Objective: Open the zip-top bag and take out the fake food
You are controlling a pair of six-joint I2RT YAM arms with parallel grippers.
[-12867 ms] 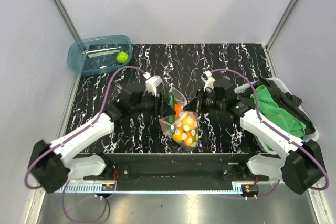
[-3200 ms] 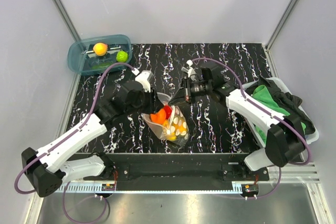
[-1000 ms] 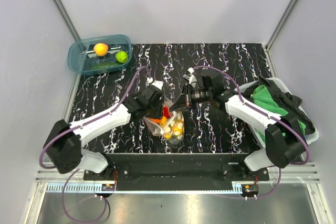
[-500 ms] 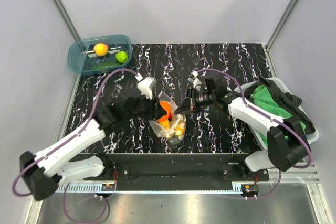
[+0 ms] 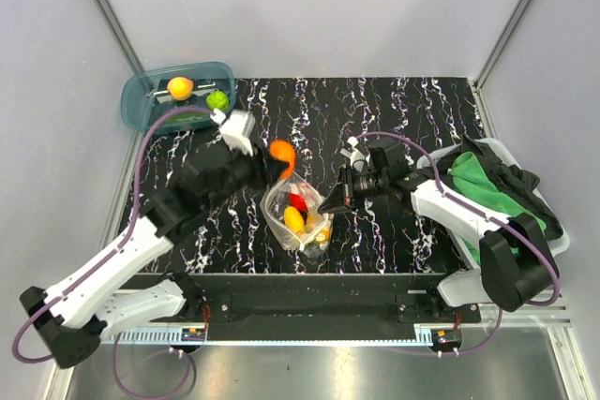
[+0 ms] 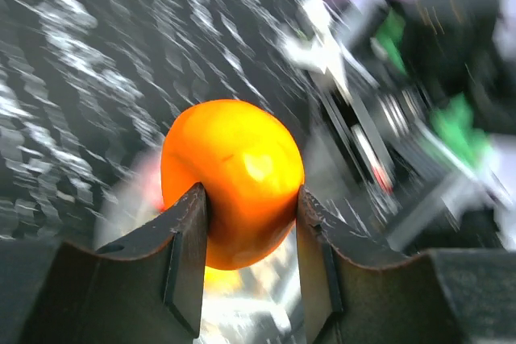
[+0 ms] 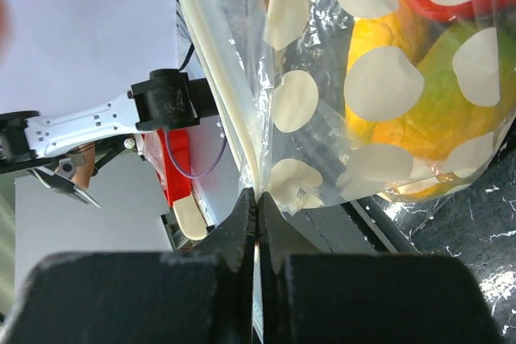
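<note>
The bag (image 5: pixel 298 222) lies on the table (image 5: pixel 422 110) just below the centre of the top view, between the two arms. Red (image 5: pixel 298 200) and yellow (image 5: pixel 294 220) pieces of food are inside.

Half a second ago an orange piece (image 5: pixel 280 152) sat in the bag's mouth. Now it hangs clear of it, up and to the left, clamped between the fingers of the left gripper (image 5: pixel 277 160). The left wrist view shows the same piece (image 6: pixel 232 183) squeezed on both sides by that gripper (image 6: pixel 250 199); the background is blurred. One more piece looks to be out, with several left, so the task is probably near the middle.

The bag's long axis runs from upper left to lower right in the top view. Its open mouth faces the upper left and its closed bottom the near edge.

The right gripper (image 5: pixel 334 201) is closed on the bag's right edge. Its wrist view shows the gripper (image 7: pixel 256 199) pinching the dotted film (image 7: pixel 322 118) beside the zip strip.

The tub (image 5: pixel 134 110) at upper left holds an orange fruit (image 5: pixel 180 87) and a green one (image 5: pixel 217 99), as it did before. It is probably where the clamped piece goes next.
</note>
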